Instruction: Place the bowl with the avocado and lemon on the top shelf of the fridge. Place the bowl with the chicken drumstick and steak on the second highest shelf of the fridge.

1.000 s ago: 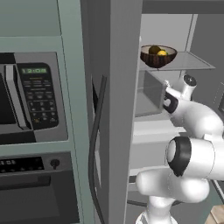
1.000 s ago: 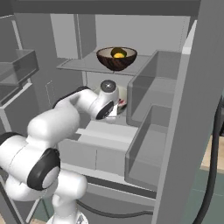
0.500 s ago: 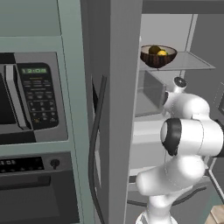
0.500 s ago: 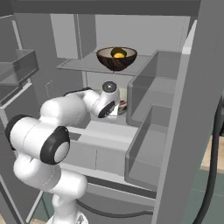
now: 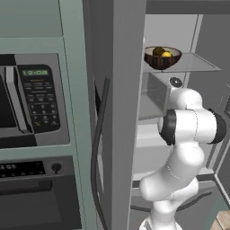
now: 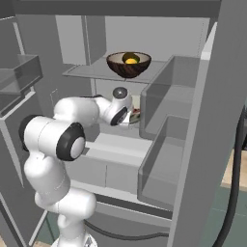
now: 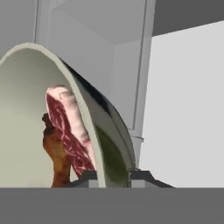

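Observation:
The dark wooden bowl (image 5: 162, 58) (image 6: 128, 65) with the lemon (image 5: 166, 55) (image 6: 130, 60) and avocado (image 5: 158, 51) stands on the top shelf (image 5: 197, 67) (image 6: 87, 72). Just below that shelf, my arm reaches into the fridge. My gripper (image 7: 113, 177) is shut on the rim of the pale bowl (image 7: 26, 109) (image 6: 136, 116), with a fingertip on each side of its wall. Inside it lie the red marbled steak (image 7: 70, 131) and the brown chicken drumstick (image 7: 57, 153). In the hand view the bowl looks tipped on edge. Whether it rests on a shelf is hidden.
Grey door bins (image 6: 164, 125) stand close on the right of my hand. The fridge's side wall and its long handle (image 5: 96, 148) rise on the left, with a microwave (image 5: 31, 99) and an oven beyond. A white drawer top (image 6: 116, 144) lies under my arm.
My elbow has swung up and away from the cameras while the hand stayed with the pale bowl under the top shelf. The wooden bowl has not moved.

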Motion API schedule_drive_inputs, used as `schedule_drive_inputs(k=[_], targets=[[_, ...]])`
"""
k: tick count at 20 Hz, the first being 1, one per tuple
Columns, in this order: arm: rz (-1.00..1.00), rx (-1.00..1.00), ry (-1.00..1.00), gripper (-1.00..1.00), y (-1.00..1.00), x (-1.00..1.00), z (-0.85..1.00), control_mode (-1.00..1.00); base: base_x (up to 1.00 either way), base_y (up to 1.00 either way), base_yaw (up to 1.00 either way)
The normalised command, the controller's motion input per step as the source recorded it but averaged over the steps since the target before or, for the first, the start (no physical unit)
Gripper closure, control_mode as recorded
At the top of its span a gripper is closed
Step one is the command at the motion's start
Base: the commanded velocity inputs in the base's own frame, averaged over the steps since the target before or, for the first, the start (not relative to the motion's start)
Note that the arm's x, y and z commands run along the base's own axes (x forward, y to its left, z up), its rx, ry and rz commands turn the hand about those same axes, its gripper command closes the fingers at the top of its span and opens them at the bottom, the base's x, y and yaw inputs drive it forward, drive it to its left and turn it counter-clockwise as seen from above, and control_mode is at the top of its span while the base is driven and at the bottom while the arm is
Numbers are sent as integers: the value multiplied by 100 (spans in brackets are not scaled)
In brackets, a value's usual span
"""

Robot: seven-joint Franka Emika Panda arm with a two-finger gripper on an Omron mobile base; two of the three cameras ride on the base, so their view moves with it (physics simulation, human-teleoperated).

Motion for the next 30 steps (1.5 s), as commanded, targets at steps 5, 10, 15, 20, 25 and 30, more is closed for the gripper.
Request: schedule_drive_inputs(k=[5, 10, 15, 20, 25, 30], targets=[[-2, 0, -1, -100, 0, 19, -18, -100, 0, 0, 0], [0, 0, 0, -100, 0, -2, 2, -100, 0, 0, 0], [-1, 0, -2, -100, 0, -36, 29, -100, 0, 0, 0], [-4, 0, -3, -100, 0, -65, 39, -100, 0, 0, 0], [-4, 0, 0, -100, 0, -98, 45, -100, 0, 0, 0], [-2, 0, 0, -100, 0, -100, 51, -100, 0, 0, 0]])
